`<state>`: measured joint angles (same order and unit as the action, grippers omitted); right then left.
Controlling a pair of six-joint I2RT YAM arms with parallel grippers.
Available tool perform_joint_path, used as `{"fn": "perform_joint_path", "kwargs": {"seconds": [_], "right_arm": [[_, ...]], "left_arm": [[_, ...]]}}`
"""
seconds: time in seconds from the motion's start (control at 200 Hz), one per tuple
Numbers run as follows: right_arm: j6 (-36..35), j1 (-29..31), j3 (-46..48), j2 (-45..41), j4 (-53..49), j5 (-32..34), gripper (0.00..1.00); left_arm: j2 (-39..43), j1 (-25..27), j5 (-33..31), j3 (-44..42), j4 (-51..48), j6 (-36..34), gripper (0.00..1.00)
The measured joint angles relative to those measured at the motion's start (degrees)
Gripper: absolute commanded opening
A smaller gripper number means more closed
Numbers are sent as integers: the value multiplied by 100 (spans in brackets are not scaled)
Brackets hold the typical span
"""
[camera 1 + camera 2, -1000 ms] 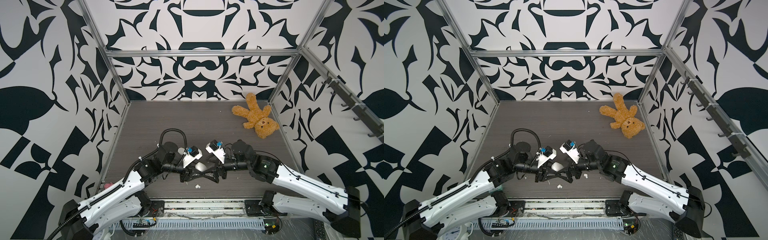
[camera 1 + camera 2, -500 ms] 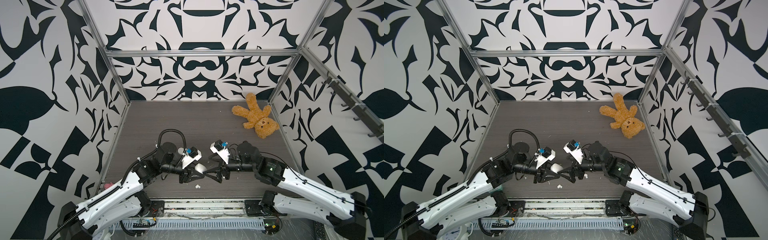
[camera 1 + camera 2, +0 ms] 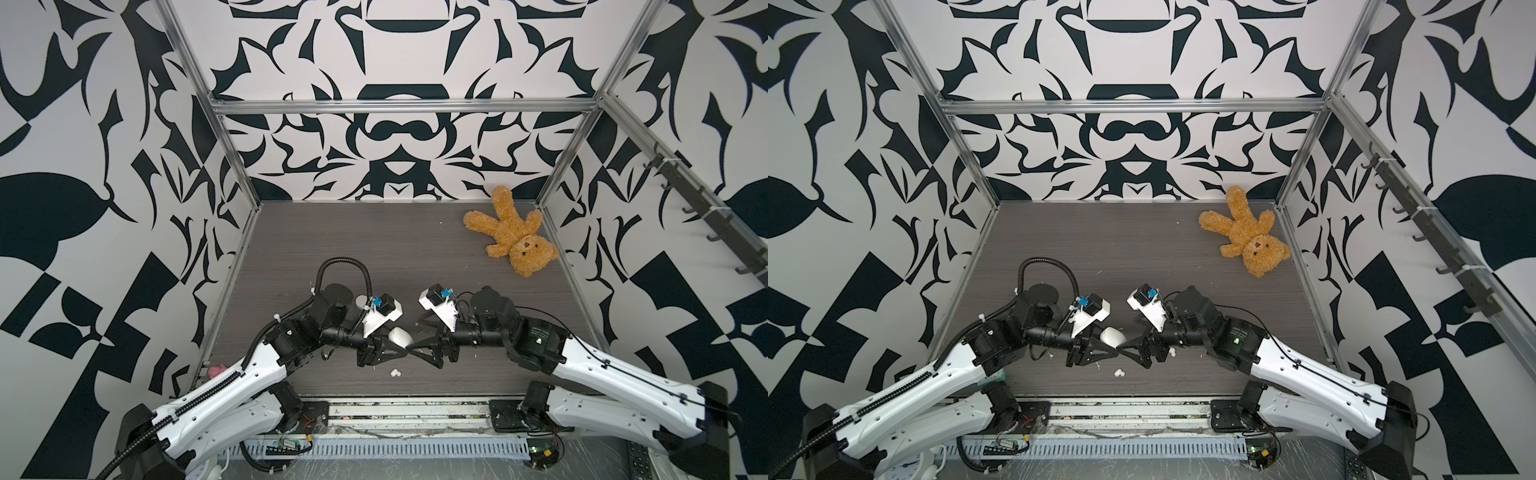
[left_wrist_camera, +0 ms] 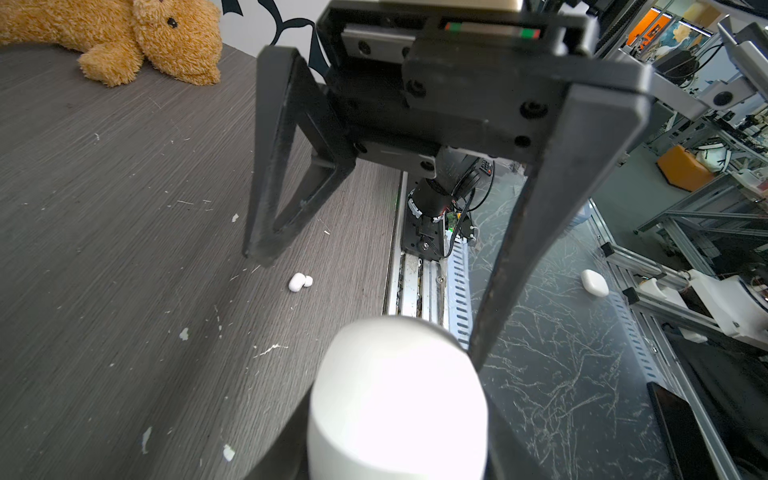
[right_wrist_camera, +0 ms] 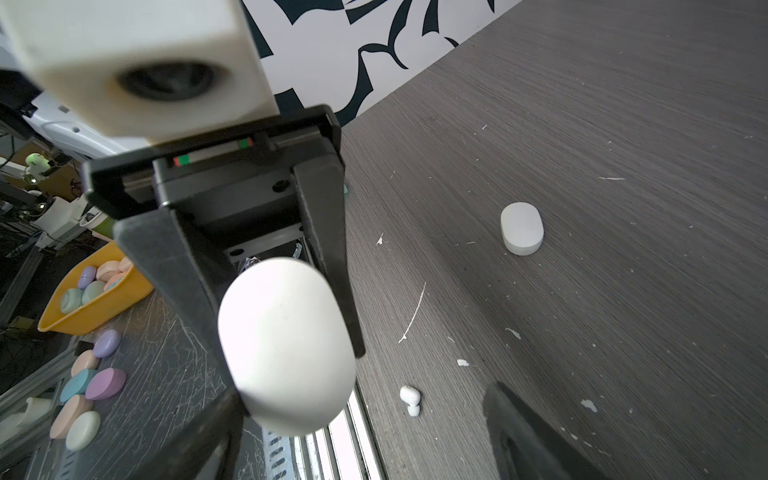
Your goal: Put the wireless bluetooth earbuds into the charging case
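The white case [image 5: 286, 345] is gripped by the left end effector [image 5: 295, 374], one fingertip hidden behind it; the right end effector [image 4: 368, 307] is spread open.

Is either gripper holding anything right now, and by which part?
The left gripper holds a white oval case, pinched by two opposite sides between its jaws. The right gripper faces it open and holds nothing.

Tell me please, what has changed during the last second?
The right gripper drew back a little toward its own side, jaws open, away from the white charging case. The left gripper stays shut on that case; the earbud on the table and the teddy bear did not move.
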<state>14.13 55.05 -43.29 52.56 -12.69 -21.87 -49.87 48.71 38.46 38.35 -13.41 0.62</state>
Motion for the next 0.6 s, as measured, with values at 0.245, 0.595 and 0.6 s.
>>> {"fn": "perform_joint_path", "kwargs": {"seconds": [0.245, 0.595, 0.6], "right_arm": [[0, 61, 0, -44, 13, 234, 89], [-70, 83, -94, 52, 0, 334, 89], [-72, 83, -96, 52, -2, 339, 89]], "left_arm": [[0, -39, -2, 0, 4, 2, 0], [-2, -76, 0, 0, 11, 4, 0], [-2, -76, -2, 0, 11, 4, 0]]}}
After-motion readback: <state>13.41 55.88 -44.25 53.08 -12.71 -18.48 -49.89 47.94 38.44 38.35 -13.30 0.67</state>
